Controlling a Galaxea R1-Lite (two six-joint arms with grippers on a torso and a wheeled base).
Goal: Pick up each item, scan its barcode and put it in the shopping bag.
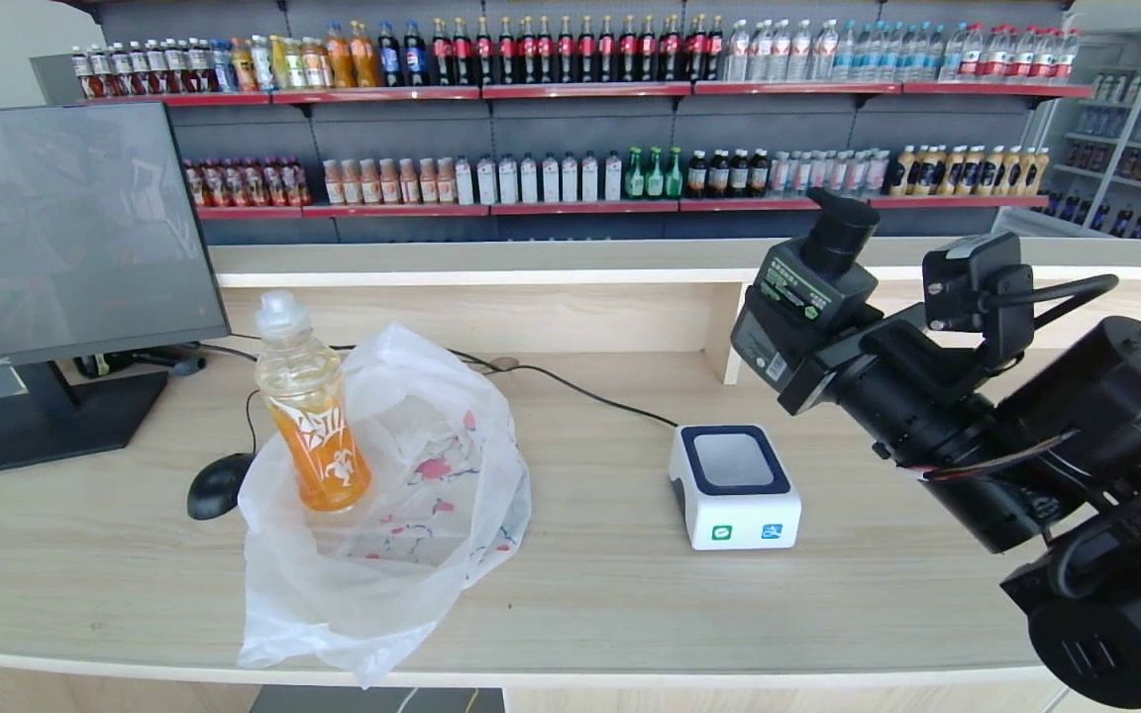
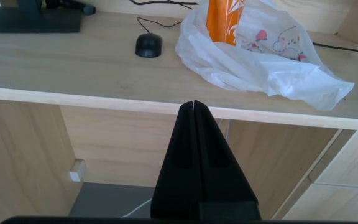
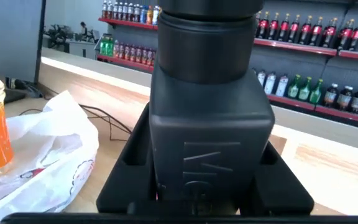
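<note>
A: Left side?
B: Left gripper (image 2: 194, 106) sits below the counter's (image 1: 630, 594) front edge, out in front of it. Fingers pressed flat together, nothing between them.
A: What's closest on the counter?
B: Shopping bag (image 1: 471, 465), translucent white plastic with a red print, slumped near the front edge on the left half. The mouth is open upward.
A: Anything in it?
B: An orange drink bottle (image 1: 308, 416) stands upright inside, against the left wall of the bag. It has a clear cap, and its neck rises above the rim.
A: Around the bag?
B: Black mouse (image 1: 219, 485) just left of it, touching or nearly so; can't tell which. The scanner (image 1: 734, 485), a white box with a dark-framed window facing up, is right of the bag and well apart from it.
A: Right arm?
B: Right gripper (image 1: 833, 371) is up in the air, right of the scanner and a bit beyond it. Its fingers clamp both sides of a dark bottle (image 1: 803, 287) at the lower body.
A: Bottle orientation?
B: Tilted, black cap pointing up and away. The labelled face is toward the head camera. It's clear of the scanner and the counter.
A: Further back?
B: Monitor (image 1: 65, 228) at far left, screen dark. A black cable (image 1: 580, 391) runs from the scanner back toward it. Behind that is a raised wooden ledge (image 1: 531, 262), then shelves (image 1: 580, 94) lined with drink bottles.
</note>
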